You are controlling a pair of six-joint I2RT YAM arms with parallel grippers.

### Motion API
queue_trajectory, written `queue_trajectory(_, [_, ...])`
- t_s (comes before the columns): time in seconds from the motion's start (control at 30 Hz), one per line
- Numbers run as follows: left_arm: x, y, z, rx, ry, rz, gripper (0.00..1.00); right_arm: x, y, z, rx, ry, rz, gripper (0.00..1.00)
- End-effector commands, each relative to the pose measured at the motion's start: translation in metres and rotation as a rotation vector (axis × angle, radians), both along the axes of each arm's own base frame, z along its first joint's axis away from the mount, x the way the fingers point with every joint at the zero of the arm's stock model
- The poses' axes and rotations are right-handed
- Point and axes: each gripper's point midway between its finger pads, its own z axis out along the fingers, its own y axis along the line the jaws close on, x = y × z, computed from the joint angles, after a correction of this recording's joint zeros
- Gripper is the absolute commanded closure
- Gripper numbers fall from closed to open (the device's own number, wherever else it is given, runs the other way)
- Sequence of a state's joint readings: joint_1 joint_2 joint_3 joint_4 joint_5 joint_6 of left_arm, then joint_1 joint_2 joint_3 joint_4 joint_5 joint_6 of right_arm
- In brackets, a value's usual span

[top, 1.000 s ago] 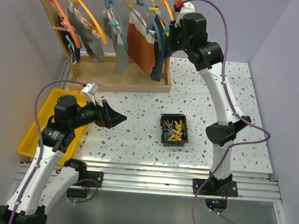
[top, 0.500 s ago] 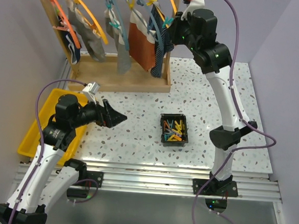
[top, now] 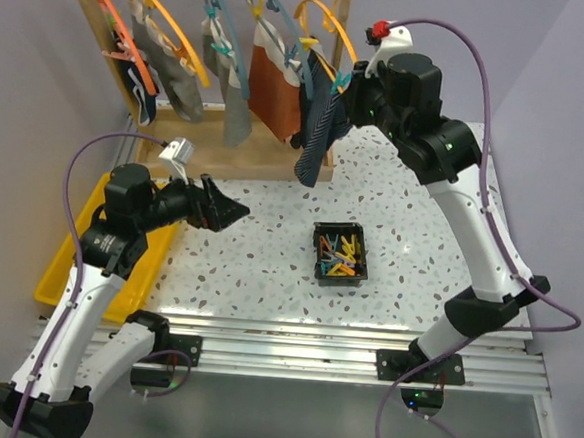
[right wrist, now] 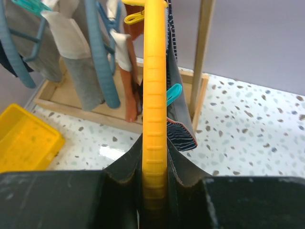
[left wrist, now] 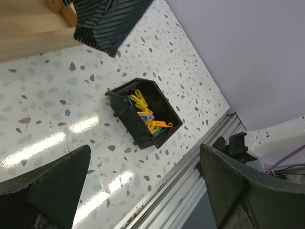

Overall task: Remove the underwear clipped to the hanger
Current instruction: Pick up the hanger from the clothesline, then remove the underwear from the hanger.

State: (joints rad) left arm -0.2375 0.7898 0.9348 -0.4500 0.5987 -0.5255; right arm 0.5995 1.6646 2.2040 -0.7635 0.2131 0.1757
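Speckled white surface point(top: 269, 268), lilac walls behind. Far left: yellow bin point(top: 58, 273) at the surface edge, contents not visible. Left end effector point(top: 234, 213) hovers over the surface with jaws spread wide and nothing between them; compared with a second ago it sits slightly higher and further forward, otherwise idle. Wooden rack point(top: 256, 161) at the back carries the grey briefs point(top: 181, 86) and the rust-brown brief point(top: 275, 103), both hanging where they were. Main change: the yellow hanger point(right wrist: 155, 95) has swung out to the right and toward the arms, so the navy brief point(top: 318, 131) now dangles in front of the rack's right post instead of tucked among the others. A teal clip point(right wrist: 174, 93) pins it to the hanger. Black tray point(top: 340, 252) of loose clips is unmoved mid-surface. Right end effector point(right wrist: 155, 176) is closed on the hanger's lower rim, pads on either side. Judgement: the hanger is being isolated so the clip can be reached; unclipping is not yet done. Cannot tell whether the hook has cleared the rail.
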Motion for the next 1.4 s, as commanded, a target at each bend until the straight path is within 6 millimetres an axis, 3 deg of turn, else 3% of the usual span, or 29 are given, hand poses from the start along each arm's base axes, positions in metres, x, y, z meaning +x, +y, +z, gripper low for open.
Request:
queue_trajectory(0.0, [0.01,-0.002,0.038,0.005,-0.13,-0.012,0.0,-0.019,-0.043,0.029,0.001,-0.093,-0.136,1.0])
queue_trajectory(0.13, [0.014,-0.008,0.052,-0.016,-0.155,-0.043,0.0,-0.034,-0.07,0.009,-0.047,-0.054,-0.221,1.0])
queue_trajectory(0.17, [0.014,-0.009,0.054,-0.021,-0.155,-0.051,0.0,-0.034,-0.075,-0.006,-0.071,-0.027,-0.244,1.0])
queue_trajectory(0.23, [0.015,-0.013,0.055,-0.032,-0.154,-0.076,0.0,-0.041,-0.092,-0.008,-0.063,-0.031,-0.316,1.0])
queue_trajectory(0.27, [0.016,-0.015,0.055,-0.036,-0.151,-0.085,0.0,-0.043,-0.092,-0.021,-0.069,-0.007,-0.322,1.0])
queue_trajectory(0.37, [0.013,-0.019,0.056,-0.06,-0.139,-0.115,0.0,-0.057,-0.09,-0.027,-0.031,0.005,-0.267,1.0])
queue_trajectory(0.57, [0.01,-0.027,0.055,-0.104,-0.094,-0.162,0.0,-0.112,-0.108,-0.042,-0.007,0.076,-0.196,1.0])
queue_trajectory(0.77, [0.012,-0.043,0.036,-0.194,0.027,-0.256,0.0,-0.183,-0.124,-0.081,0.027,0.225,-0.097,1.0])
queue_trajectory(0.83, [0.006,-0.05,0.032,-0.24,0.096,-0.308,0.0,-0.202,-0.124,-0.097,0.031,0.287,-0.053,1.0])
queue_trajectory(1.03, [0.001,-0.078,0.033,-0.322,0.191,-0.439,0.0,-0.245,-0.118,-0.11,0.109,0.356,0.075,1.0])
queue_trajectory(1.23, [-0.014,-0.12,0.054,-0.416,0.241,-0.575,0.0,-0.26,-0.12,-0.113,0.131,0.366,0.105,1.0])
queue_trajectory(1.37, [-0.014,-0.145,0.047,-0.42,0.305,-0.605,0.0,-0.26,-0.116,-0.107,0.141,0.354,0.129,1.0])
